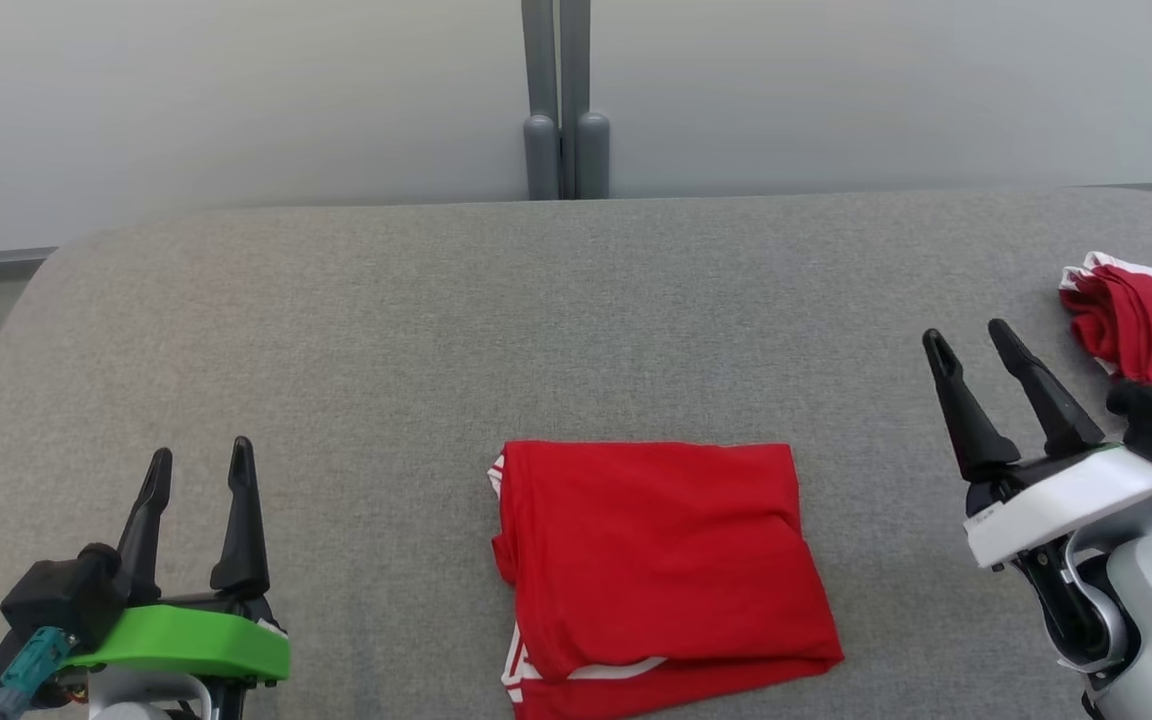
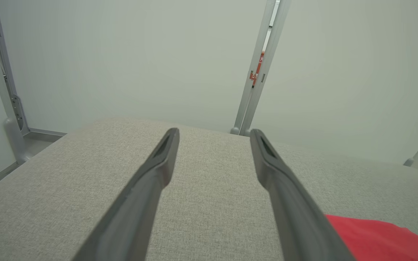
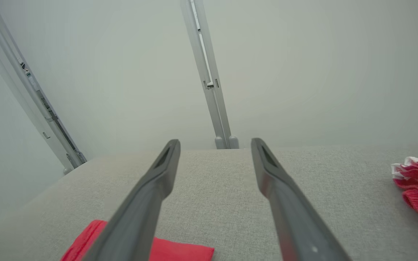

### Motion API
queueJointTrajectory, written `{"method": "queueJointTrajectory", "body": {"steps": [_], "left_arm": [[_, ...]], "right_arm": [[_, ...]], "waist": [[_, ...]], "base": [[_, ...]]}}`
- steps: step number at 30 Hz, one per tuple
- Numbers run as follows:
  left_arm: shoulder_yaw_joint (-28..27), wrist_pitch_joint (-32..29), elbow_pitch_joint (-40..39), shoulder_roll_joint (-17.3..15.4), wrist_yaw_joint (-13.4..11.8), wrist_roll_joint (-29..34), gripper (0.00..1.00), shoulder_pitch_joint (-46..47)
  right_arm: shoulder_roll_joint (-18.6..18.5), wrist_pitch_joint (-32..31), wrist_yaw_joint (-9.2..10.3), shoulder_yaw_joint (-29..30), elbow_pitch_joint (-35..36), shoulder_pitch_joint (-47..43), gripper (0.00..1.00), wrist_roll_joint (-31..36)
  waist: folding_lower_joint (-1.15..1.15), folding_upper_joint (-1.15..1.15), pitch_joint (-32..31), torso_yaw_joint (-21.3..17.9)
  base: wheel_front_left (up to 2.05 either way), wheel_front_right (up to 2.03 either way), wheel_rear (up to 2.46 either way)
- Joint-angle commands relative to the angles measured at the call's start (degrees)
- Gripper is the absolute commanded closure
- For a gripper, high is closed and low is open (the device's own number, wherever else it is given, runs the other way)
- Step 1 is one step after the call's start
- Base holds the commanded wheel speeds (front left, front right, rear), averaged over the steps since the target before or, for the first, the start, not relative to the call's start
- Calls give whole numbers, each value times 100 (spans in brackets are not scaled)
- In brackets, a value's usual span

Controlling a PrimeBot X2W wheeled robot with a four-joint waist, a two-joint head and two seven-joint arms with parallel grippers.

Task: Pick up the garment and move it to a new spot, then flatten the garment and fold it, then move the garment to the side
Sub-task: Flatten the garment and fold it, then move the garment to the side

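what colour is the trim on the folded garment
White, on the red folded garment; best in head view.

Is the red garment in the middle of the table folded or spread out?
Folded. The red garment lies as a compact rectangle on the grey table, stacked layers and white trim showing along its near edge.

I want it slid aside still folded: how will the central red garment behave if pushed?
Probably floppy: the folded red garment lies in soft, rumpled layers. Pushed, it would likely bunch rather than slide, as the table has a coarse woven cover. Lifted by one edge, it may unfold.
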State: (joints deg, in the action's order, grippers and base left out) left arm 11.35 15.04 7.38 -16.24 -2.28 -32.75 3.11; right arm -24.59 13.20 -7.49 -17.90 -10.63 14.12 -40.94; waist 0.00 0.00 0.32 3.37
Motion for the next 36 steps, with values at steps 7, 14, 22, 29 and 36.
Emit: {"method": "queueJointTrajectory", "body": {"steps": [7,14,22,29,36], "left_arm": [[-294,16,-39,148,112,400,0,-206],[-430,16,25,256,241,751,0,-197],[-570,16,87,390,384,995,0,-161],[-640,16,121,479,441,1165,0,-131],[-623,16,149,556,485,1270,0,-26]], "right_arm": [[431,110,0,824,-142,-401,0,1001],[623,135,0,1045,-341,-527,0,1474],[670,-28,0,973,-382,-474,0,1368],[722,-468,0,950,-484,-465,0,1345],[902,-1696,0,472,-655,-146,0,1046]], "waist": [[0,0,52,-246],[0,0,113,-261],[0,0,103,-235],[0,0,98,-200],[0,0,150,-84]], "base": [[0,0,0],[0,0,0],[0,0,0],[0,0,0],[0,0,0]]}}
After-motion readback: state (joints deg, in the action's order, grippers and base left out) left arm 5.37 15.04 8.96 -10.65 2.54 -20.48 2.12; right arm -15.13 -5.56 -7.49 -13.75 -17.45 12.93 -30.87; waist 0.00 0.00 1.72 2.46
